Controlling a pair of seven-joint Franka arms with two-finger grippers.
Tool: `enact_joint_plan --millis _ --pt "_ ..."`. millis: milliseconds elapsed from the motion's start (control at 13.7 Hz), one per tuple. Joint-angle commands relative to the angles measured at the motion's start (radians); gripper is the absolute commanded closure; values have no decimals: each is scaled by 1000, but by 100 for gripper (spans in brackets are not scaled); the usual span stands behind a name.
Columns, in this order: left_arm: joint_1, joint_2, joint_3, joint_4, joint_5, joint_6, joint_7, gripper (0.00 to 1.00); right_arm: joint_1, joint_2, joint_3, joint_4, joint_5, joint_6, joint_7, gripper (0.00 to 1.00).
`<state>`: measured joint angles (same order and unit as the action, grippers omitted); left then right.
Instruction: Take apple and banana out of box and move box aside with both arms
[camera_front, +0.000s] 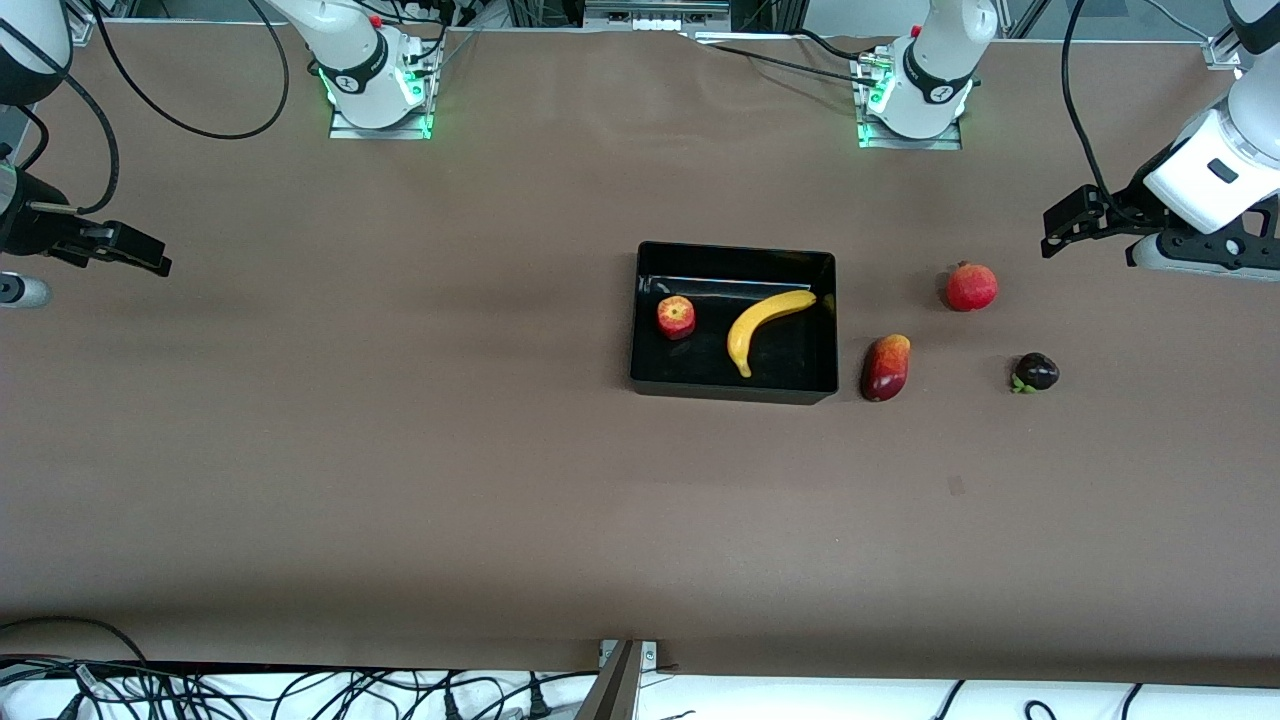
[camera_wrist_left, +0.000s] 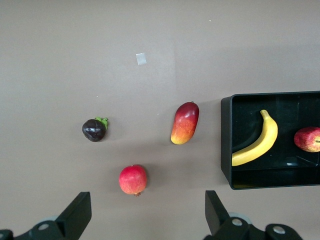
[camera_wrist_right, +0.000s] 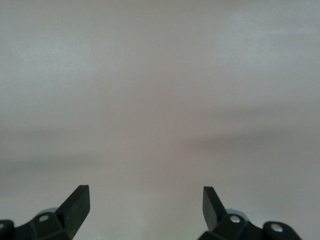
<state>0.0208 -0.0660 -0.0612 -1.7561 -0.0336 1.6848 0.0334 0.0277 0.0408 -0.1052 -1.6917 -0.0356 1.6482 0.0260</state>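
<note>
The black box stands near the table's middle. The red-and-yellow apple and the yellow banana lie inside it, apart from each other. In the left wrist view the box shows with the banana and the apple in it. My left gripper is open and empty, up over the table at the left arm's end. My right gripper is open and empty over bare table at the right arm's end.
An oblong red-yellow mango lies just beside the box, toward the left arm's end. A red pomegranate and a dark mangosteen lie farther toward that end. They also show in the left wrist view: mango, pomegranate, mangosteen.
</note>
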Motion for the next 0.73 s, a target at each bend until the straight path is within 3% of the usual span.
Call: enact_joint_plan --millis 0,146,656 --pt "8 -41 -9 -47 17 13 -7 0 -12 -7 9 -2 19 -10 0 0" --pt "7 -16 -8 4 20 4 -1 0 -12 -7 7 -2 19 -10 0 0" --pt "1 12 -22 7 15 -26 3 0 -12 -7 9 -2 19 -10 0 0"
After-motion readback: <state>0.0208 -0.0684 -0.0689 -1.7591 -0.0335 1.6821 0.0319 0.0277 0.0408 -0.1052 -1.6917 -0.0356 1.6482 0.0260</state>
